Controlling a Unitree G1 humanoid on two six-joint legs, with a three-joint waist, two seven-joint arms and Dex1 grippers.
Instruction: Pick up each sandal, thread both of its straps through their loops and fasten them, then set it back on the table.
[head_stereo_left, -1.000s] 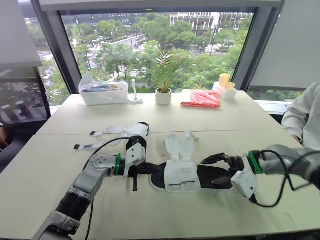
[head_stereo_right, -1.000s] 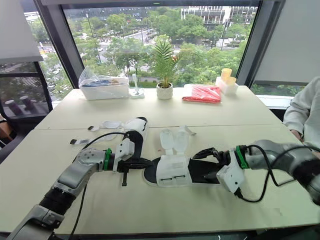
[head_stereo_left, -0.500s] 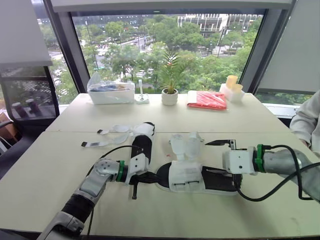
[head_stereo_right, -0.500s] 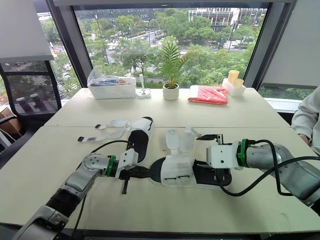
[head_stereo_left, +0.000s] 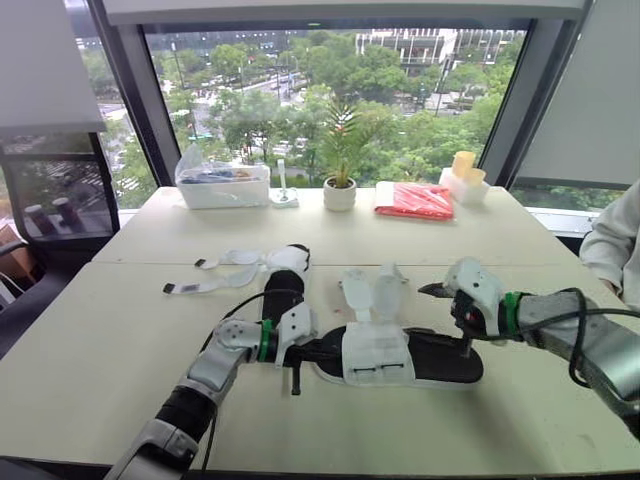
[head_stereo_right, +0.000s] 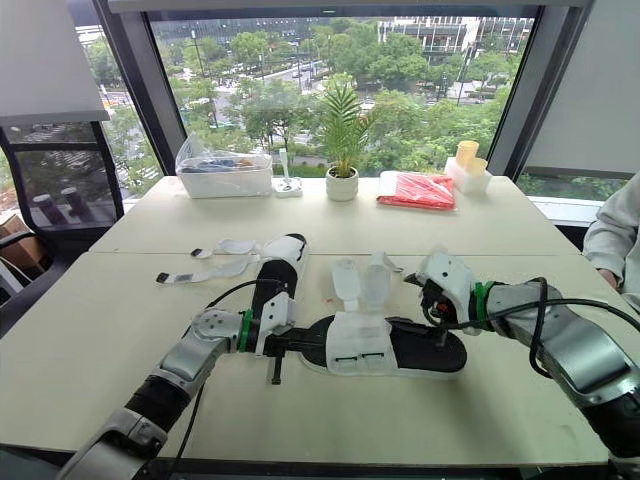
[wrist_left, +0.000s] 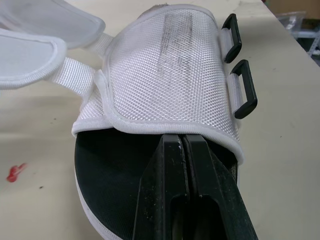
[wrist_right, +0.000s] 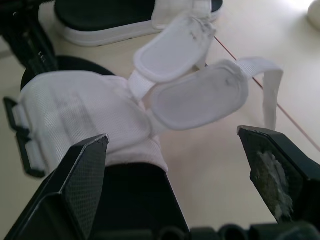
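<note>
Loops (wrist_left: 248, 86) on sandal (wrist_left: 160, 75) plain from left wrist

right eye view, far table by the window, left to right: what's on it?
Along the window: clear plastic box → small white object → potted plant → red packet → yellow and white cups.

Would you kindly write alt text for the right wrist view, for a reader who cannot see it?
The right gripper, fingers spread wide, faces a sandal whose two white straps lie unfastened on the tan table. A second sandal lies beyond it.
</note>
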